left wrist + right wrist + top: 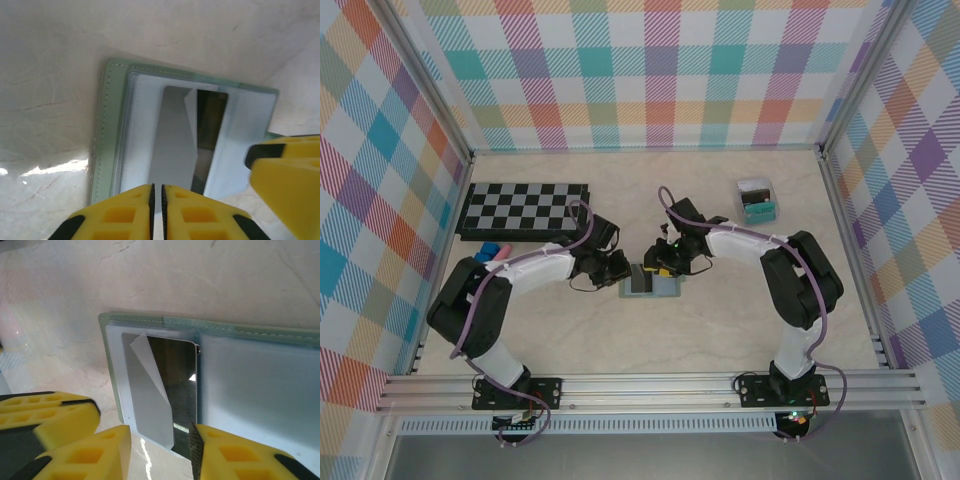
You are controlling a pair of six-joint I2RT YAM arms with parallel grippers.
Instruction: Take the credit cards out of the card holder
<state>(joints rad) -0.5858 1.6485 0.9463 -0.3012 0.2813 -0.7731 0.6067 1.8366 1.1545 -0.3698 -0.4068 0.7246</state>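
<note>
The sage-green card holder (pixel 651 284) lies open and flat on the table between both arms. In its pale inner pocket (pixel 116 375) sits a glossy credit card (pixel 150 395) that mirrors grey and dark, its near end sticking out of the pocket. My right gripper (pixel 157 450) is open, its fingers either side of that protruding end. My left gripper (pixel 157 200) is shut to a thin slit at the near edge of the card holder (pixel 107 135), over the credit card (pixel 177 140). I cannot tell whether it pinches anything. One right finger (pixel 287 175) shows beside it.
A black-and-grey chessboard (pixel 525 208) lies at the back left, with blue and pink blocks (pixel 495 250) just in front of it. A clear box with teal and black contents (pixel 757 200) stands at the back right. Checked walls enclose the table.
</note>
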